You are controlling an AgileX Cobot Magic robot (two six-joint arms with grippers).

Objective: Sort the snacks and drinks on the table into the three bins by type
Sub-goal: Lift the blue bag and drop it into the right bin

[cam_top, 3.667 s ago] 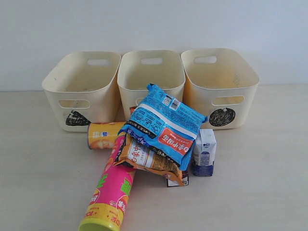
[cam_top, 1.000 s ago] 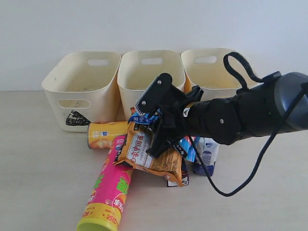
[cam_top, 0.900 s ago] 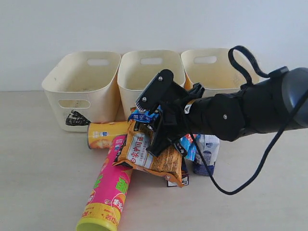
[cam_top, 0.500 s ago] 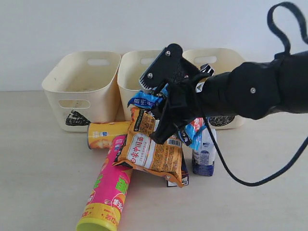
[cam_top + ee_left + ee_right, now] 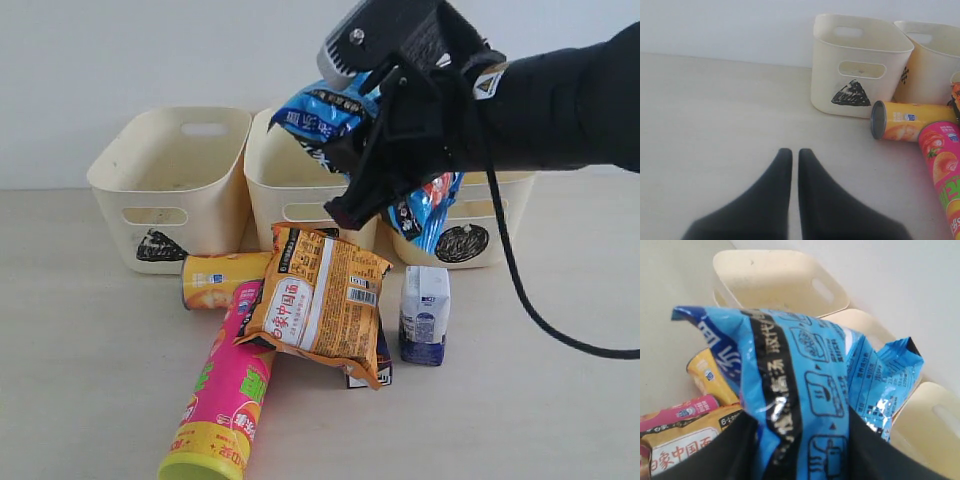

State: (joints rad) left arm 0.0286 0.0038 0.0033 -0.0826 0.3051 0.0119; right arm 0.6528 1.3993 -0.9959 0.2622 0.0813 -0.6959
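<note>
We see the right gripper (image 5: 799, 417) clamped on the blue bag (image 5: 318, 112), its dark fingers (image 5: 715, 455) pinching the crinkled foil from both sides; the bag hangs in the air, clear of the table (image 5: 90, 350), and in the exterior view it shows in front of the middle bin (image 5: 268, 170) and the circle bin (image 5: 505, 215), one end drooping towards the scribbled circle; below it the orange bag (image 5: 318, 300) lies on top of the pile, tilted, its near corner covering most of the dark purple juice box (image 5: 368, 376); the white-and-blue carton (image 5: 425, 315) stands upright just beside it, in front of the circle bin; the pink tube (image 5: 230, 390) lies on its side, its far end tucked under the orange bag; the yellow tube (image 5: 215, 280) also lies flat, just in front of the triangle bin (image 5: 205, 215) and close beside the pink one; over on our left, the left gripper (image 5: 795, 152) holds nothing, its two fingers pressed nearly together over bare table, well apart from the pile; all three bins sit in a row at the back
</note>
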